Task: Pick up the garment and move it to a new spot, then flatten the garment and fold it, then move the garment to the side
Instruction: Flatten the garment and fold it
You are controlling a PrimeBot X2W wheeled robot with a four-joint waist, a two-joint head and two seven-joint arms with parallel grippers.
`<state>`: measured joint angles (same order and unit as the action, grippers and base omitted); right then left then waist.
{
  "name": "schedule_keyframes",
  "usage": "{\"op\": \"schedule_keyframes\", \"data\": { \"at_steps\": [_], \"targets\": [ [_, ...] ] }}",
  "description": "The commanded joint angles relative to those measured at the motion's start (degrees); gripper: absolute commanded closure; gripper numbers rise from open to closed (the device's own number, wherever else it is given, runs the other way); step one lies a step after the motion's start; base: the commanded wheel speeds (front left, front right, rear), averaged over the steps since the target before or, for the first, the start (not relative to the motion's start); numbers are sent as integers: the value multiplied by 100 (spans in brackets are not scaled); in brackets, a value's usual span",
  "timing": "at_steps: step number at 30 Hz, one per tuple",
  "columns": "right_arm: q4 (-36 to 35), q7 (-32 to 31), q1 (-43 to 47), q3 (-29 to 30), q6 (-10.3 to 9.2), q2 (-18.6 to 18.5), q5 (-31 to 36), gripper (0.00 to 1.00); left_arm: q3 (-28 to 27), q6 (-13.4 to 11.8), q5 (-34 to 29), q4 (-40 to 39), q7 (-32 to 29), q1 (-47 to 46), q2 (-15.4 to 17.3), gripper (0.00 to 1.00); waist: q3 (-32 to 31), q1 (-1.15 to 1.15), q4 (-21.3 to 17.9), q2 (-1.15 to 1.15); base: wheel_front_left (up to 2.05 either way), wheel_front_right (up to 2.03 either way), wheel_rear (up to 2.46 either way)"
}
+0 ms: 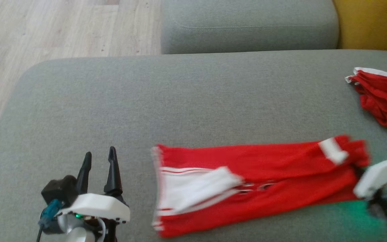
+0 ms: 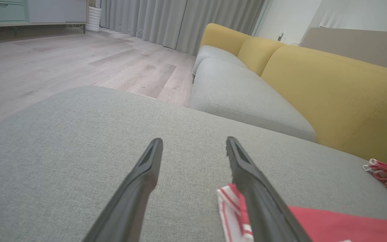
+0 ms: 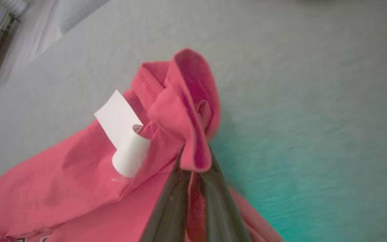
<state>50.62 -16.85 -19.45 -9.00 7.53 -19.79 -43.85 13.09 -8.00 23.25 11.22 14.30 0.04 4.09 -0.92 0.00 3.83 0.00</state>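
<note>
On the sofa cushion (image 1: 180,101), the right tool (image 3: 195,163) pinches what looks like a thin fold of the red garment (image 1: 264,161); a pull could slip it loose. The left tool (image 1: 99,156) is spread.

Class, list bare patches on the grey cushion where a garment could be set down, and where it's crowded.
Free: on the grey cushion, the strip between its far edge and the red garment; the left part around the left end effector. Crowded: right end, by the crumpled red cloth.
</note>
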Motion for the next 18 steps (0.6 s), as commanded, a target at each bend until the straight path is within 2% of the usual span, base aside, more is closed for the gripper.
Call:
{"op": "schedule_keyframes", "data": {
  "at_steps": [1, 5, 9, 15, 18],
  "targets": [
    [-180, 126, -300, 19, -4, -438, 31, 100, -236, 21, -61, -172, 70, -194, -14, 0, -5, 0, -31, 0, 0, 0, 0],
    [-262, 182, -363, 119, -4, -769, 97, 100, -257, 39, -77, -144, 70, -184, -32, 0, -25, 0, -84, 0, 0, 0, 0],
    [-713, 164, -276, 49, -4, -757, 118, 100, -254, 68, -83, -100, 70, -166, -48, 0, -83, 0, -72, 0, 0, 0, 0],
    [-2278, -137, 211, -60, -4, -395, -257, 100, -353, 82, -65, -76, 70, -131, -64, 0, -159, 0, 28, 0, 0, 0, 0],
    [-3018, -392, 486, -99, -4, -67, -445, 100, -410, 108, -85, -69, 70, -116, -71, 0, -173, 0, 130, 0, 0, 0, 0]
  ]
}}
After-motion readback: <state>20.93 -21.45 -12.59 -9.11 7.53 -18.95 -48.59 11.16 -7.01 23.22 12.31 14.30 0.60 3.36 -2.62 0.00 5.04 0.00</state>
